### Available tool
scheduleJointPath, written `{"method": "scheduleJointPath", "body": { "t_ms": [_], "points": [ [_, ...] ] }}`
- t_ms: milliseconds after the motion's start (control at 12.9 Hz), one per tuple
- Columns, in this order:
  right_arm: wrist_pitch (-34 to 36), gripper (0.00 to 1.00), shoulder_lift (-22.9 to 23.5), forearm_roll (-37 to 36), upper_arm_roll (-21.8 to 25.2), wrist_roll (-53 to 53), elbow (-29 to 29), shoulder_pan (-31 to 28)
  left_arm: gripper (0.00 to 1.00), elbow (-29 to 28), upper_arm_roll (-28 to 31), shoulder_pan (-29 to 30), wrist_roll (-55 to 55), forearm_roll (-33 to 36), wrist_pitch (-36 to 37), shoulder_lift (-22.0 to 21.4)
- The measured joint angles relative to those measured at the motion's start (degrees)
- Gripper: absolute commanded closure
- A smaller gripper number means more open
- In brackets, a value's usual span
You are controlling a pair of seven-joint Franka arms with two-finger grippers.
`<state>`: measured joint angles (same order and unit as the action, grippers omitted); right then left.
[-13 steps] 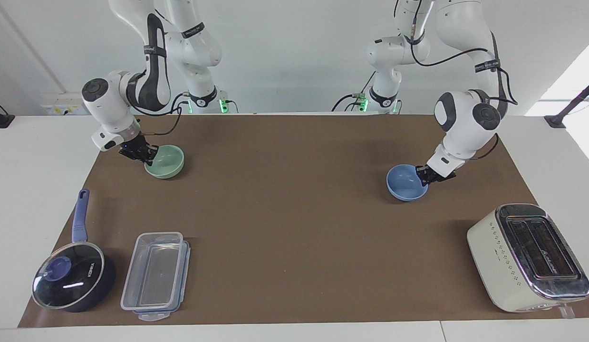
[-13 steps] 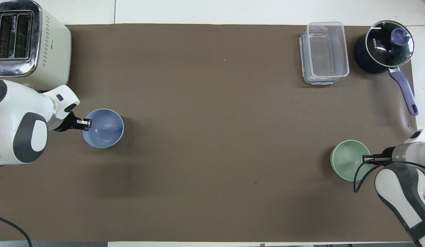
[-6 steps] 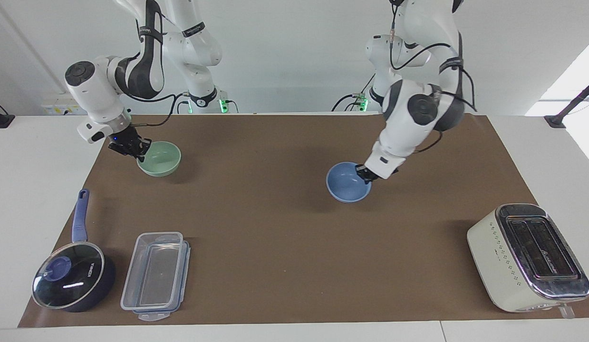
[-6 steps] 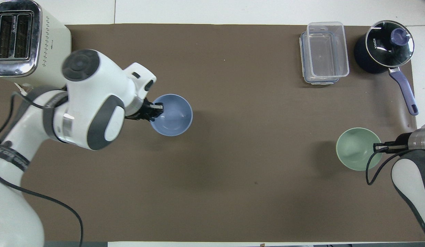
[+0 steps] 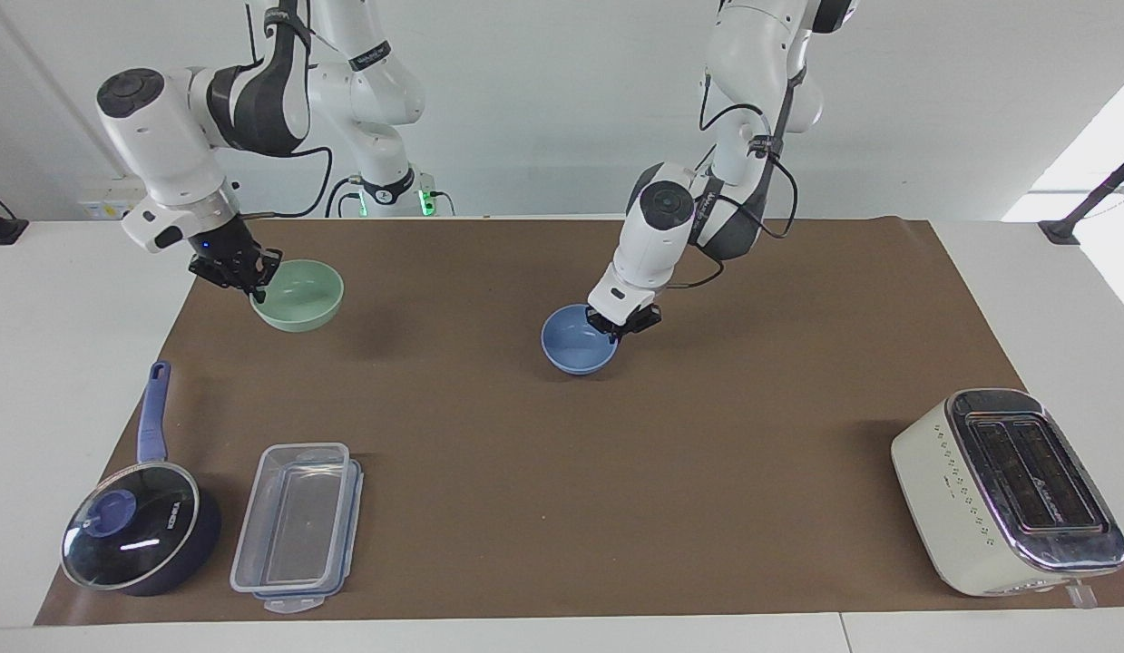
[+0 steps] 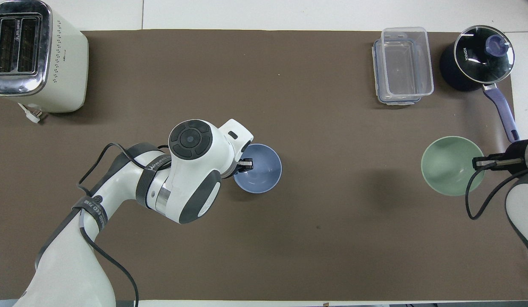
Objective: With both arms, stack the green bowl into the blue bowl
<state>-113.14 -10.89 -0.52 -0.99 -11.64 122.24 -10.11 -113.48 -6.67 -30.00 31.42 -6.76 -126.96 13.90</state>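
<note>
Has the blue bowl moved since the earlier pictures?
Yes. The blue bowl, held at its rim by the left gripper, has moved away from the toaster toward the middle of the mat.

Green bowl [image 5: 298, 296] showing pale mint; blue bowl [image 5: 575, 340] showing light sky blue. Mat [image 5: 562, 508] appearing plain brown. Saucepan [image 5: 144, 531] showing dark navy, handle violet-blue. Toaster [image 5: 1001, 494] showing cream with chrome top. Arms [image 5: 670, 236] appearing white, black-banded.

A brown mat [image 5: 525, 472] covers the table, carrying toaster [image 5: 1006, 490], clear container [image 5: 294, 526] and saucepan [image 5: 140, 535].
</note>
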Motion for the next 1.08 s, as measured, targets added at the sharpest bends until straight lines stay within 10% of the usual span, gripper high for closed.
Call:
{"method": "scheduleJointPath", "body": {
  "t_ms": [77, 155, 697, 1085],
  "points": [
    [2.32, 1.0, 0.1, 0.0, -0.02, 1.23, -2.43, 0.83, 0.99, -0.06, 0.06, 0.0, -0.07, 0.0, -0.13, -0.01],
    [3.74, 1.0, 0.4, 0.0, -0.04, 2.21, -4.48, 1.61, 0.01, -0.12, 0.06, 0.0, -0.12, 0.0, -0.13, -0.03],
    [5.42, 1.0, 4.15, 0.02, -0.13, 13.78, -10.62, 8.79, 0.0, 0.16, 0.49, 0.64, -0.26, 0.0, 2.7, -1.79],
    [3.53, 1.0, 4.91, 5.48, -0.48, 25.75, -10.27, 19.46, 0.0, 10.51, 1.58, 14.94, -12.45, -0.02, 22.06, -6.6]
  ]
}}
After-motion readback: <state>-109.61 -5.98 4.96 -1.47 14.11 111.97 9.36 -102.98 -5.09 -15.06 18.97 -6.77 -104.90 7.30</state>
